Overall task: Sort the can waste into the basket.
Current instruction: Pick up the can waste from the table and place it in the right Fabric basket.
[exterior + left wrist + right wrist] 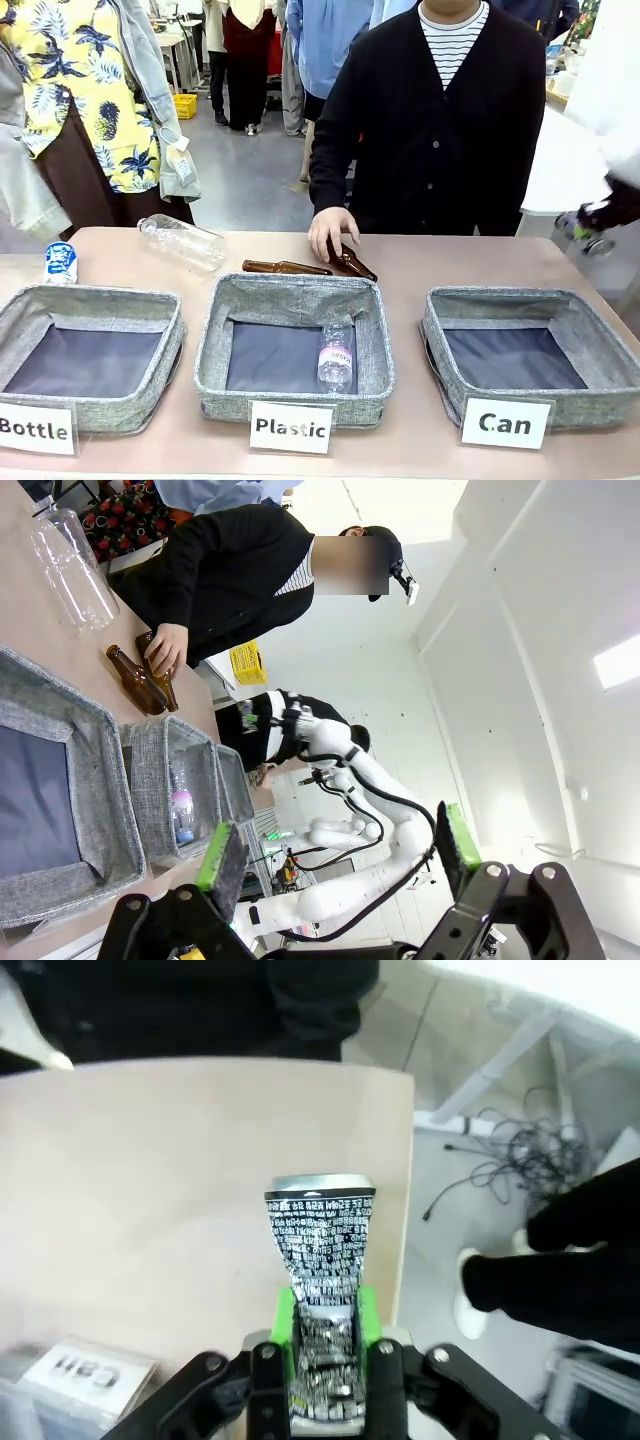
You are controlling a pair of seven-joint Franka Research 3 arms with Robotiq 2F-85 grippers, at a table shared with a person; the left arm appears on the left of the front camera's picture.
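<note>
Beige counter (pixel 450 275) carries three grey baskets in a row: the Bottle basket (pixel 100 408), the Plastic basket (pixel 290 398) and, at the robot's right, the Can basket (pixel 590 398) behind its white sign (pixel 506 422). Front view gives the right arm (pixel 612 208) as a dark blur at the picture's right edge, beyond the Can basket; the state of its jaws cannot be read there. Right wrist view settles it: the right jaws are clamped, green pads (pixel 285 1310) on either side, on the dented can (pixel 320 1245), held over bare counter near its corner, with the sign off to one side. Left wrist view shows the left jaws wide apart, pads (pixel 224 852) raised in the air off the counter's end. Front view adds the blue can (pixel 60 262), standing at the far left behind the Bottle basket. A person's hand (pixel 332 228) rests on the right one of two brown bottles (pixel 345 262) behind the Plastic basket. A clear bottle (pixel 182 240) lies to their left, and a small plastic bottle (pixel 336 355) lies inside the Plastic basket.
</note>
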